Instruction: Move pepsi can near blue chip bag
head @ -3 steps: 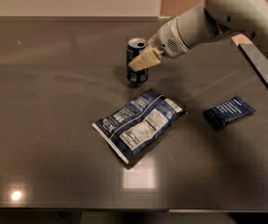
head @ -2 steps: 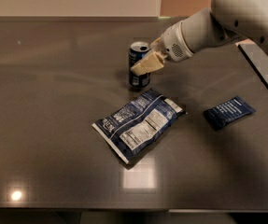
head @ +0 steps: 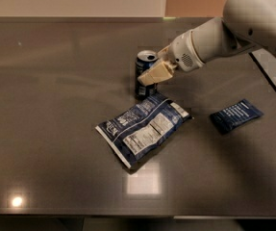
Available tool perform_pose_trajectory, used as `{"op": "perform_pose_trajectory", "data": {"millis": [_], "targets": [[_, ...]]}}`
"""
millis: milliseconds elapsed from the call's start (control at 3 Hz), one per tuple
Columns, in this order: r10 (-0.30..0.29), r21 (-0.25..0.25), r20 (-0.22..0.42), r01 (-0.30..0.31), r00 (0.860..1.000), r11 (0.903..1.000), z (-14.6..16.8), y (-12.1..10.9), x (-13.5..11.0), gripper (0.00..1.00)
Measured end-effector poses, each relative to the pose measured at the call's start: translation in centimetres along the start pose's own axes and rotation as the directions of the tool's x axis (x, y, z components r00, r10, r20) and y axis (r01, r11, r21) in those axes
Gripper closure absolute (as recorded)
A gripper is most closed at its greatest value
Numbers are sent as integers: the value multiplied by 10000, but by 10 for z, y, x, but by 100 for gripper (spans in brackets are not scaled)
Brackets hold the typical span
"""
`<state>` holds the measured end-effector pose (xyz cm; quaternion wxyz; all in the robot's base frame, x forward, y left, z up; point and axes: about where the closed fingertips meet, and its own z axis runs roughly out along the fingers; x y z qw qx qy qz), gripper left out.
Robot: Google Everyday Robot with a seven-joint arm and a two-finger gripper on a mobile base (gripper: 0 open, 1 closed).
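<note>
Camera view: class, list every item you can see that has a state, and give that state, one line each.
pepsi can: upright on the table, right behind the far end of the blue chip bag.
blue chip bag: lying flat, crinkled, nutrition label up, set diagonally.
small dark blue packet: lying flat, apart on the right.
gripper: low over the table, at the pepsi can's side.

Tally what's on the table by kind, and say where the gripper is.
Cans: 1, the pepsi can
Chip bags: 1, the chip bag
Small packets: 1, the packet
Total: 3
The gripper is at the pepsi can.
</note>
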<state>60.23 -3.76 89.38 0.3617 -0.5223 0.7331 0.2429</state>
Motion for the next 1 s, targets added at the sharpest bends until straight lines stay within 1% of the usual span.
{"op": "perform_pose_trajectory", "data": {"millis": [333,667,1000], "targets": [[-52,-70,-24,52,10000,10000,4,4,4,13],[-47,80,-115,48,9999,10000,6,4,8,0],[-47,87,-121,48,9999,10000,6,4,8,0]]}}
